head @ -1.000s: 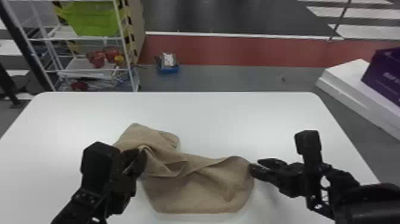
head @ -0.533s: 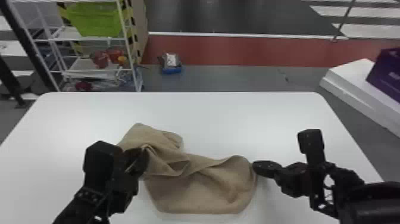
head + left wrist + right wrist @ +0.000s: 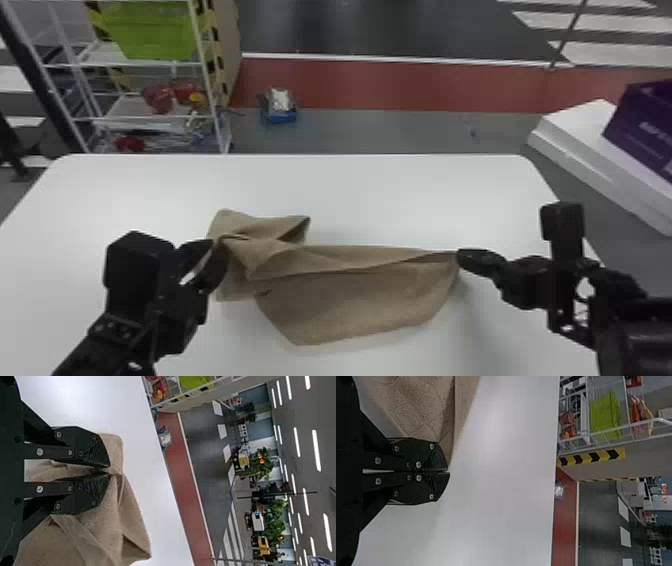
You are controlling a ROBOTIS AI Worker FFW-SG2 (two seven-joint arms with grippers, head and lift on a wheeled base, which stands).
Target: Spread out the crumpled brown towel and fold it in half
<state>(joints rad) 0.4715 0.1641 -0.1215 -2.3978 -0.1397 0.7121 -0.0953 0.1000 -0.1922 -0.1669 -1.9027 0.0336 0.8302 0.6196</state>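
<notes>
The brown towel (image 3: 360,295) hangs between both grippers over the white table, its right part stretched with a straight upper edge, its left part bunched in folds. My left gripper (image 3: 216,250) pinches it at the left. In the left wrist view, the left gripper (image 3: 109,472) is shut on a gathered fold of the towel (image 3: 126,522), with cloth also between its fingers farther back. At the towel's right corner is my right gripper (image 3: 459,256). The right wrist view has the right gripper (image 3: 448,471) shut on the towel's (image 3: 423,407) corner at the fingertips.
The white table (image 3: 390,195) surrounds the towel. Beyond its far left edge stands a wire shelf (image 3: 145,117) with a green bin (image 3: 150,32); a small blue item (image 3: 279,107) lies on the floor. Past the right edge are a white box (image 3: 580,145) and a purple box (image 3: 645,125).
My right gripper has risen slightly and moved to the right, drawing the towel's right corner with it. The towel's upper edge has straightened, and its left folds have shifted. The left gripper has barely moved.
</notes>
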